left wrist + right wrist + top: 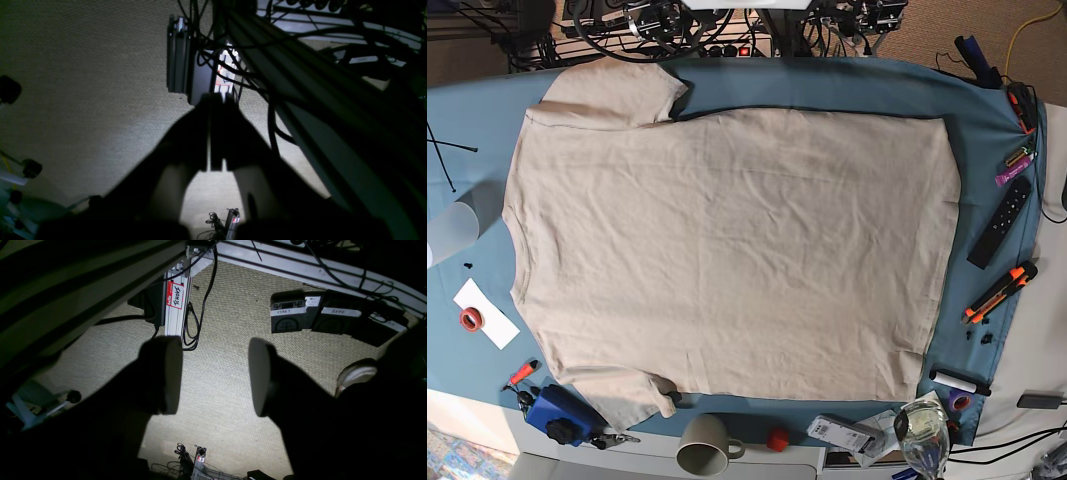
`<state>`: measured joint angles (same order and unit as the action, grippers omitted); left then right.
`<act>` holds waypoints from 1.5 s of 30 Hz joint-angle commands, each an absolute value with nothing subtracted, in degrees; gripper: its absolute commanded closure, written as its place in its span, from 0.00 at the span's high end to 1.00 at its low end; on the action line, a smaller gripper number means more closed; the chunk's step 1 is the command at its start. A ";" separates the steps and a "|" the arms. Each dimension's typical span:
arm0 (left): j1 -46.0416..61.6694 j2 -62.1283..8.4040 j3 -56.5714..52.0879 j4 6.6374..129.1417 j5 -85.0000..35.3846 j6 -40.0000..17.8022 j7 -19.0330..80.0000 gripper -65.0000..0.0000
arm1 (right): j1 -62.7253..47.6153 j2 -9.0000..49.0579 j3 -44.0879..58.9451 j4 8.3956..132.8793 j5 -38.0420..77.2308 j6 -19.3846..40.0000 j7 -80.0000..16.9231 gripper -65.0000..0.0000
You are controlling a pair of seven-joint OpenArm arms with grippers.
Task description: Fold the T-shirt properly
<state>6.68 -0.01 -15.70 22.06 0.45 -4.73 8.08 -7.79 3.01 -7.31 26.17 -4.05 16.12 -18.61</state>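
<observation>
So far nothing is folded: the big beige cotton T-shirt (pixel 727 255) lies flat on the blue-covered worktop (pixel 827 85). The left claw (pixel 217 133) is clenched on nothing; the right claw (pixel 215 376) is spread wide.

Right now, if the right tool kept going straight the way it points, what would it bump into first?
Probably the carpeted floor. The right tool is open, pads apart, and only bare carpet shows between them. The metal frame leg and the labelled black boxes lie off to the sides. Depth is hard to judge.
</observation>
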 commanded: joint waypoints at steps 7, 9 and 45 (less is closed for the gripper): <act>6.94 -0.19 -15.51 22.39 0.45 -4.97 8.14 0.00 | -7.84 3.46 -7.51 27.51 -3.90 16.47 -22.96 0.49; 7.25 -0.43 -15.51 22.52 0.45 -4.95 8.32 0.00 | -8.12 3.86 -7.51 28.91 -3.40 16.45 -25.87 0.49; 55.18 -6.70 -15.64 93.97 -23.20 -16.36 23.79 0.00 | -60.16 24.58 1.10 105.56 9.85 16.47 -38.22 0.49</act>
